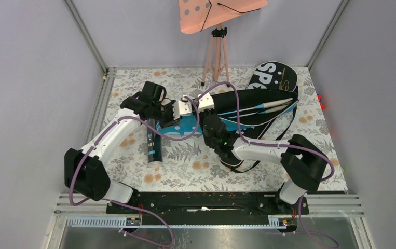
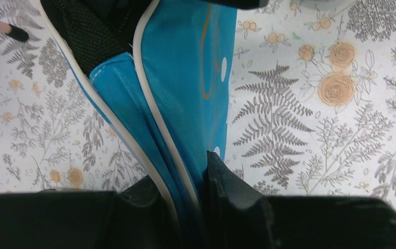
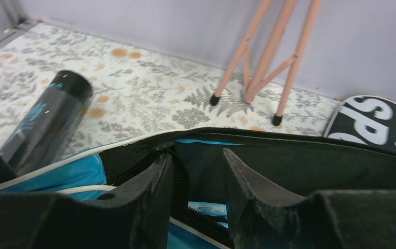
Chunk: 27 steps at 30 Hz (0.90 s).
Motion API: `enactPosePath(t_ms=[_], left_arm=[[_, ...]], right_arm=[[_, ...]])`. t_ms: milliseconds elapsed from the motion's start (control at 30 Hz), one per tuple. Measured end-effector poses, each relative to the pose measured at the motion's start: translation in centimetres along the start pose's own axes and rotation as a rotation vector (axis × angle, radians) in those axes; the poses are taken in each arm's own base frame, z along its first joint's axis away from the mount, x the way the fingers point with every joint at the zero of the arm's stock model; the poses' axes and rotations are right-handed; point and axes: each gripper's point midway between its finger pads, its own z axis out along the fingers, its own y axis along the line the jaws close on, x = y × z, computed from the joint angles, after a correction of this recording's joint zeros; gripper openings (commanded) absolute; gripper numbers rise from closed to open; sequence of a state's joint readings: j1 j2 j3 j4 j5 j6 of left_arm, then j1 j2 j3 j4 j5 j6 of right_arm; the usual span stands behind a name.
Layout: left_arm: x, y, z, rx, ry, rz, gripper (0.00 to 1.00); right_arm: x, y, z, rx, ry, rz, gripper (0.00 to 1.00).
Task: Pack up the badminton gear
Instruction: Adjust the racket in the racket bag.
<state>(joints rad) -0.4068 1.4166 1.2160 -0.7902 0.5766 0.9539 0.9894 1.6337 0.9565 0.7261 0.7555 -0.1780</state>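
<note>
A blue and black bag [image 1: 237, 111] lies across the middle of the table, its mouth unzipped, with racket handles [image 1: 274, 105] showing inside. My left gripper [image 2: 182, 171] [image 1: 184, 109] is shut on the bag's blue edge with white piping [image 2: 185, 93]. My right gripper [image 3: 196, 155] [image 1: 205, 104] stands open at the bag's mouth [image 3: 268, 166], its left finger against the black mesh by the zip, with nothing between the fingers. A black tube [image 1: 154, 148] [image 3: 50, 119] lies left of the bag. The bag's black SPORT end [image 1: 272, 73] [image 3: 377, 122] lies behind at the right.
A pink perforated board [image 1: 216, 10] on tripod legs [image 1: 215, 57] [image 3: 260, 62] stands at the back centre, one foot [image 2: 15, 33] near the bag's end. Grey walls close in the floral table [image 1: 185, 171] on three sides.
</note>
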Motion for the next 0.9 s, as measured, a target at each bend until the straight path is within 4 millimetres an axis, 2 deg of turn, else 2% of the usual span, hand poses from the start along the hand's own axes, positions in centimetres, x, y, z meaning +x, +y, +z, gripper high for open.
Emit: enactPosePath(t_ms=[233,267,300,367,400,500,600,733,800,900], left_arm=[[-1.3,1.6,0.3,-0.038,-0.054,0.078,0.00],[-1.6,1.7,0.4,-0.042,-0.058,0.089,0.00],[-1.8,1.6,0.5,-0.039,-0.054,0.094,0.00],[-2.0,1.6,0.8,-0.035,-0.058,0.120,0.00],[-2.3,1.8,0.9,-0.041,-0.064,0.153,0.00],[-2.7,1.7,0.8,-0.031,-0.078,0.183,0.00],[-2.8,0.0,0.9,0.031,-0.075,0.151,0.00],[-3.3,-2.5,1.1,0.125,-0.087,0.120,0.00],[-3.2,-4.0,1.1,0.186,-0.089,0.090,0.00],[-3.0,-5.1,1.0,0.236,-0.085,0.052,0.00]], right_arm=[[-1.3,-2.8,0.1,0.161,-0.131,-0.104,0.51],[-1.5,-3.0,0.0,0.164,-0.148,-0.183,0.45],[-1.7,-3.1,0.0,0.170,-0.159,-0.251,0.29],[-2.0,-3.1,-0.3,0.148,-0.182,-0.351,0.04],[-2.2,-2.9,-0.4,0.133,-0.190,-0.369,0.00],[-2.5,-2.4,-1.0,0.007,-0.151,-0.446,0.00],[-2.0,-2.1,-2.0,-0.225,-0.081,-0.511,0.00],[-1.3,-1.9,-4.9,-0.503,-0.029,-0.535,0.00],[-1.2,-1.2,-6.4,-0.647,0.001,-0.539,0.00],[-1.5,0.3,-8.1,-0.816,0.026,-0.519,0.00]])
